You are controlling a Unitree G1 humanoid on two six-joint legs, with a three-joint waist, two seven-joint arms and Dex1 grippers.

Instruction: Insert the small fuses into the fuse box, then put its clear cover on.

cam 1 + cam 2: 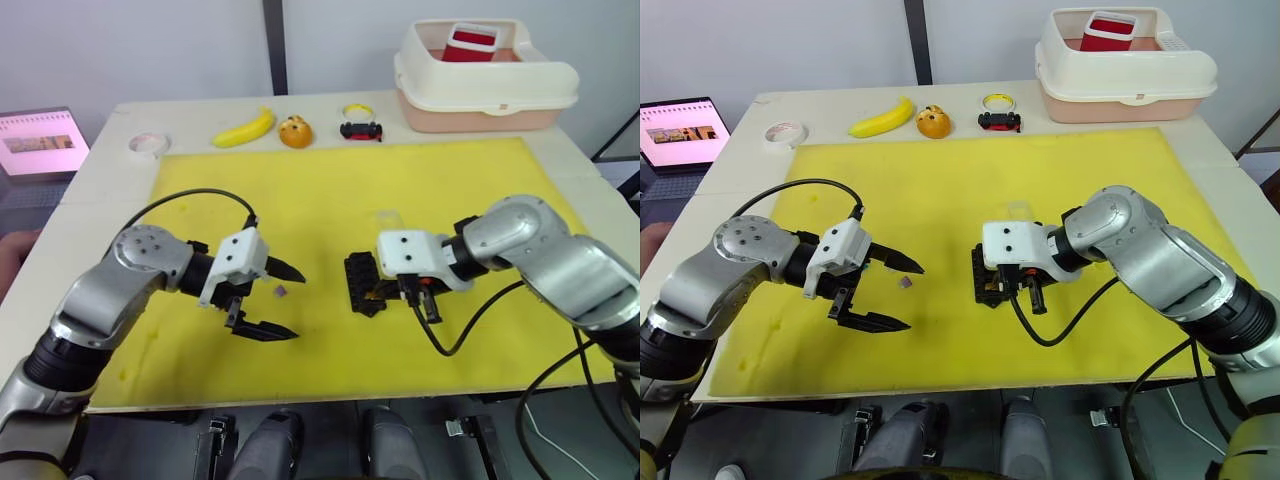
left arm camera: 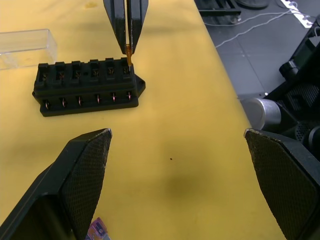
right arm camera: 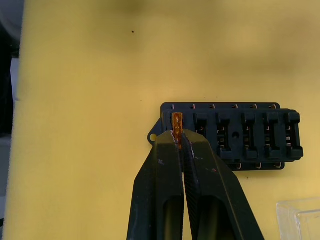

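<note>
As the orange fuse (image 3: 176, 123) is tiny, light and rigid, I pinch its top edge in my right gripper (image 3: 179, 142) over the end slot of the fuse box (image 3: 235, 135); my left gripper (image 1: 270, 300) hangs open nearby, empty.

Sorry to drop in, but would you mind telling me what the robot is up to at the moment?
It is loading a fuse box on the yellow mat. The right gripper pinches an orange fuse and holds it at an end slot of the box. The left gripper hangs open nearby, with a purple fuse lying on the mat between its fingers. The clear cover lies beside the box, not yet fitted.
</note>
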